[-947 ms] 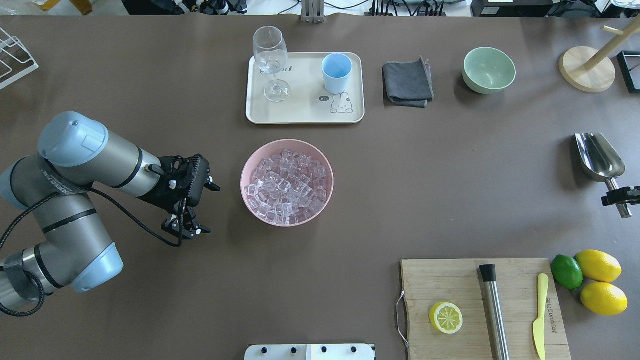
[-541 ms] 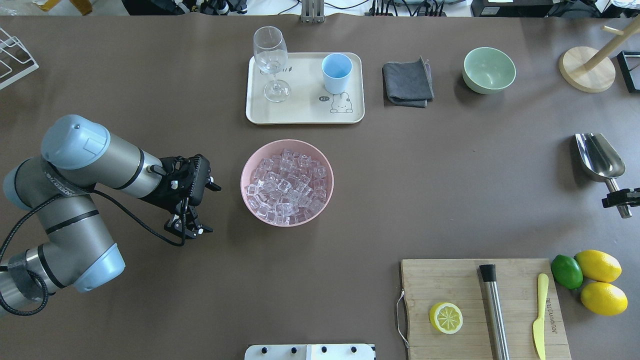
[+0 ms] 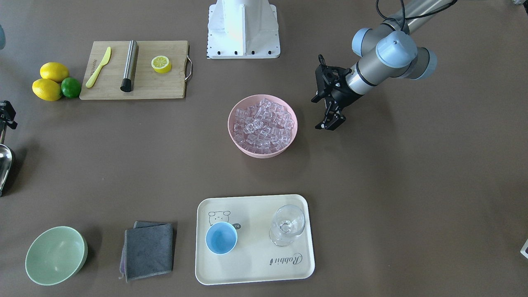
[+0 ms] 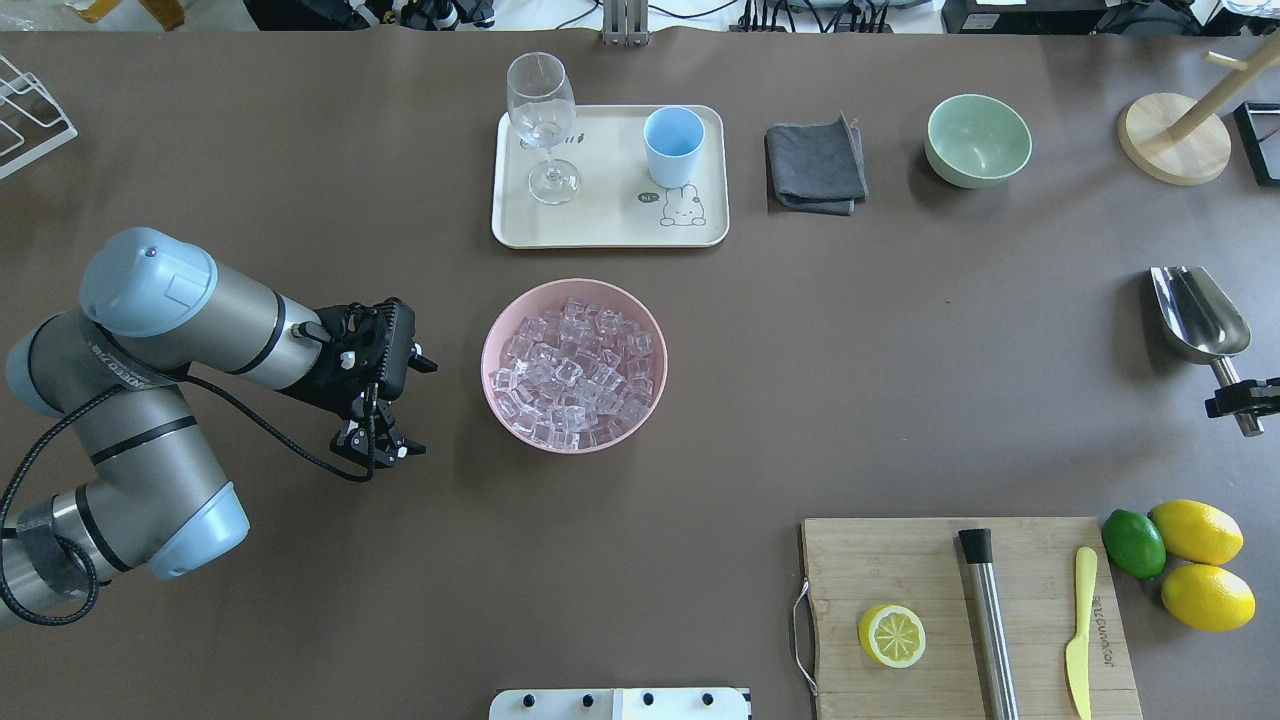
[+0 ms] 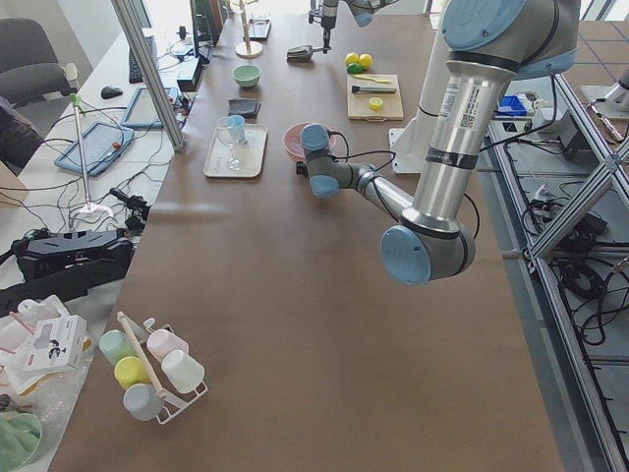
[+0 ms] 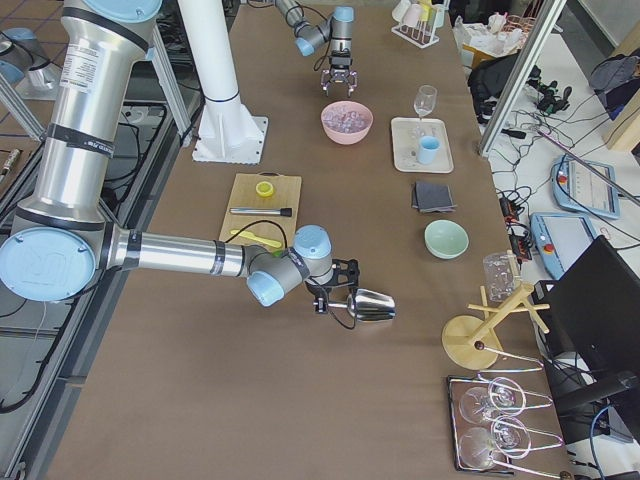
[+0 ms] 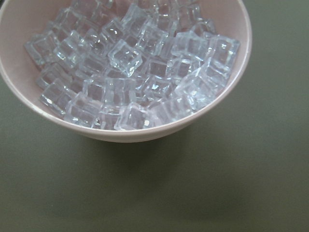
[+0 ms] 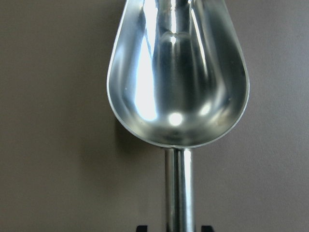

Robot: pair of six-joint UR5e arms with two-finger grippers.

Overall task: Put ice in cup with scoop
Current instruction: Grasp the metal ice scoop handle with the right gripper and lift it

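Observation:
The ice (image 4: 575,365) fills a pink bowl (image 4: 487,350) at mid-table; the left wrist view shows the ice (image 7: 130,72) close up. My left gripper (image 4: 378,448) hangs open just left of that bowl, holding nothing. The light blue cup (image 4: 673,140) stands empty on a cream tray (image 4: 600,228) behind the bowl. At the far right edge my right gripper (image 4: 1240,393) is closing on the handle of the silver scoop (image 4: 1198,312). The right wrist view shows the scoop (image 8: 176,72) with an empty trough. In the front-facing view the cup (image 3: 221,238) sits near the front.
A wine glass (image 4: 540,110) shares the tray with the cup. A grey cloth (image 4: 815,165), a pale green bowl (image 4: 977,140) and a wooden stand (image 4: 1175,135) line the far side. A cutting board (image 4: 900,560) with a steel cylinder (image 4: 988,620), lemons and a lime lies near right.
My left arm has shifted slightly and its gripper has moved a little away from the near edge, still beside the bowl. The right gripper and scoop have not moved.

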